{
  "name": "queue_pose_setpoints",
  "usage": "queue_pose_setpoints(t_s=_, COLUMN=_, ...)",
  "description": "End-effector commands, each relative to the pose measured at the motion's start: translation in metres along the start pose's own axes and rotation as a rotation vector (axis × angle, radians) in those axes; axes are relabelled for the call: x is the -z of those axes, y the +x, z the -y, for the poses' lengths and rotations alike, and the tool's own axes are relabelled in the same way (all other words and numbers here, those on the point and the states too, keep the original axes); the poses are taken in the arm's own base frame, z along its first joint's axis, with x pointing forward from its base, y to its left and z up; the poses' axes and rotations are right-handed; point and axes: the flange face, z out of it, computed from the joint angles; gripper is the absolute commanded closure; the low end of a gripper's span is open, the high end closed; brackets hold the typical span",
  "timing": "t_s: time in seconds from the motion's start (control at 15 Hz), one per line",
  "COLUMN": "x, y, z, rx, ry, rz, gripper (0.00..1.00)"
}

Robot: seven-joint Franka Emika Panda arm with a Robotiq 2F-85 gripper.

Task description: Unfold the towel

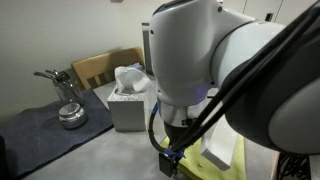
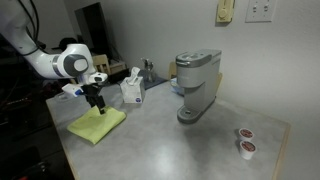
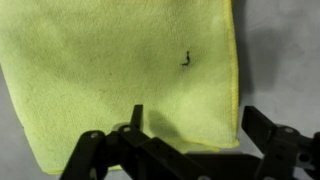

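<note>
A yellow-green towel lies folded flat on the grey counter. It fills most of the wrist view and has a small dark speck on it. It also shows in both exterior views. My gripper is open and hangs just above the towel's far corner, one finger over the cloth and one beyond its edge. Nothing is between the fingers. The gripper also shows in both exterior views. In one of them the arm hides much of the towel.
A white tissue box stands behind the towel. A grey coffee maker stands mid-counter, with two small pods near the far edge. A metal pot sits on a dark mat, and a wooden chair back is behind it.
</note>
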Motion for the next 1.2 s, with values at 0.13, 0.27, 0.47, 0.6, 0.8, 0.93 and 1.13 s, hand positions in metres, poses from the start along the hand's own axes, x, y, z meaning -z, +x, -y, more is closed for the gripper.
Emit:
queue_pose_setpoints(t_s=0.13, x=0.0046, y=-0.0003, z=-0.0064, rx=-0.021, ry=0.008, rz=0.009, gripper=0.27)
queue_pose_setpoints(t_s=0.27, x=0.0047, y=0.0, z=-0.0068, rx=-0.021, ry=0.009, rz=0.01, gripper=0.36)
queue_pose_setpoints(t_s=0.47, x=0.0048, y=0.0006, z=-0.0075, rx=-0.023, ry=0.01, rz=0.01, gripper=0.57)
queue_pose_setpoints(t_s=0.6, x=0.0054, y=0.0009, z=-0.0081, rx=-0.026, ry=0.011, rz=0.009, gripper=0.71)
queue_pose_setpoints(t_s=0.8, x=0.0063, y=0.0012, z=-0.0093, rx=-0.033, ry=0.013, rz=0.009, gripper=0.5)
queue_pose_setpoints(t_s=0.93, x=0.0072, y=0.0008, z=-0.0095, rx=-0.036, ry=0.016, rz=0.01, gripper=0.45)
queue_pose_setpoints(t_s=1.13, x=0.0125, y=-0.0011, z=-0.0089, rx=-0.039, ry=0.023, rz=0.003, gripper=0.25)
